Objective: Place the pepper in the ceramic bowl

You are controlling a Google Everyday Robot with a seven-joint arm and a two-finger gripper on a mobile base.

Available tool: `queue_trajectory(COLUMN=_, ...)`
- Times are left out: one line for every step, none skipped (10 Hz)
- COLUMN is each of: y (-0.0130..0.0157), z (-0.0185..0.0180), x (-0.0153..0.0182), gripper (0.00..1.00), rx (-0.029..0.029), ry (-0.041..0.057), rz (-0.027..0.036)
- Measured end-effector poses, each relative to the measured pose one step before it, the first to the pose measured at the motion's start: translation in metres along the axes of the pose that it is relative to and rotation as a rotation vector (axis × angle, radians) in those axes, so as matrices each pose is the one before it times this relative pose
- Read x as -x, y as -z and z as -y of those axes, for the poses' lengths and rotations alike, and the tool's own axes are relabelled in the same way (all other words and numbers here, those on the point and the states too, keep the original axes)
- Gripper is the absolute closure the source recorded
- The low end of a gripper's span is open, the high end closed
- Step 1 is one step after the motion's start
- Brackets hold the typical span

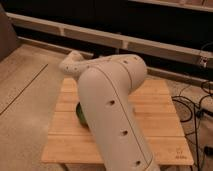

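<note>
My white arm (112,100) fills the middle of the camera view and reaches left over the wooden table (160,117). Only a sliver of the green ceramic bowl (79,114) shows at the arm's left edge, on the table. The pepper is hidden or out of view. My gripper is not in view; the arm's end (70,64) points away toward the table's far left corner.
The small slatted wooden table stands on a speckled floor (30,95). A dark wall with a pale ledge (100,37) runs behind it. Cables (200,107) lie on the floor at the right.
</note>
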Motion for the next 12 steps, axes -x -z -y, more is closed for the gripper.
queue_trajectory(y=-0.00154, z=-0.00151, x=-0.01323, gripper=1.0, rx=-0.00241, ry=-0.02541, rz=-0.02239)
queue_trajectory(y=-0.00509, z=-0.00283, x=-0.01146, gripper=1.0, rx=0.00532, ry=-0.01753, rz=-0.01906)
queue_trajectory(y=-0.0055, z=-0.00275, x=-0.00884, gripper=1.0, rx=0.00596, ry=-0.00924, rz=-0.01468)
queue_trajectory(y=-0.00081, z=0.0005, x=-0.00119, gripper=0.98, rx=0.00123, ry=-0.00237, rz=-0.0019)
queue_trajectory(y=-0.00023, z=0.00021, x=-0.00013, gripper=0.93, rx=0.00004, ry=-0.00011, rz=-0.00042)
queue_trajectory(y=0.00054, z=-0.00137, x=0.00022, gripper=0.78, rx=0.00019, ry=0.00192, rz=0.00072)
queue_trajectory(y=0.00001, z=0.00015, x=0.00002, gripper=0.71, rx=-0.0001, ry=-0.00015, rz=0.00006)
queue_trajectory(y=0.00003, z=0.00001, x=0.00001, gripper=0.67, rx=-0.00002, ry=-0.00002, rz=0.00006)
queue_trajectory(y=-0.00001, z=0.00001, x=0.0, gripper=0.6, rx=0.00004, ry=-0.00001, rz=0.0)
queue_trajectory(y=0.00001, z=-0.00001, x=0.00001, gripper=0.48, rx=-0.00001, ry=0.00003, rz=-0.00001)
queue_trajectory(y=-0.00004, z=0.00002, x=0.00001, gripper=0.38, rx=-0.00004, ry=-0.00002, rz=-0.00001)
queue_trajectory(y=-0.00021, z=-0.00007, x=-0.00004, gripper=0.28, rx=-0.00002, ry=0.00012, rz=-0.00032)
